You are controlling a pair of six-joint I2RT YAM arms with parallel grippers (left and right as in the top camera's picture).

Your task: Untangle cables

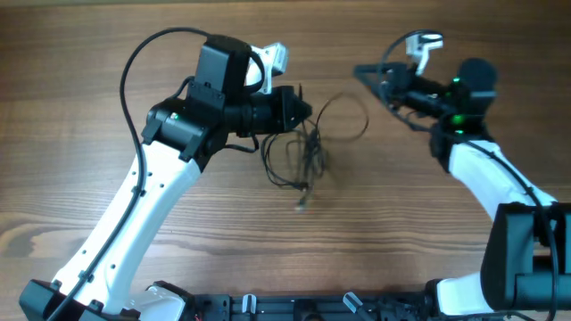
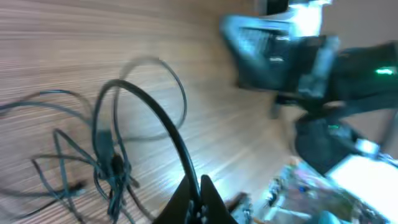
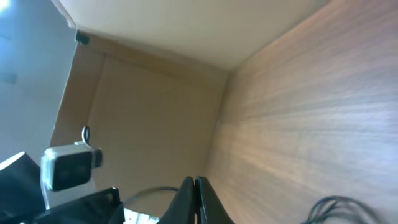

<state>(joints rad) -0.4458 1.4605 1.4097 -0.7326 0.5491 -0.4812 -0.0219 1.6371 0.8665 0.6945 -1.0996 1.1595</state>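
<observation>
left end effector (image 2: pixel 198 186) clenched, seemingly pinching the cables (image 1: pixel 303 156), right end effector (image 1: pixel 359 70) clenched on nothing, wooden table (image 1: pixel 107 53)

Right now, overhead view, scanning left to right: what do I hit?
left arm → cables → right arm. Left out: the left claw and right claw, since both overlap the cables' span.
</observation>
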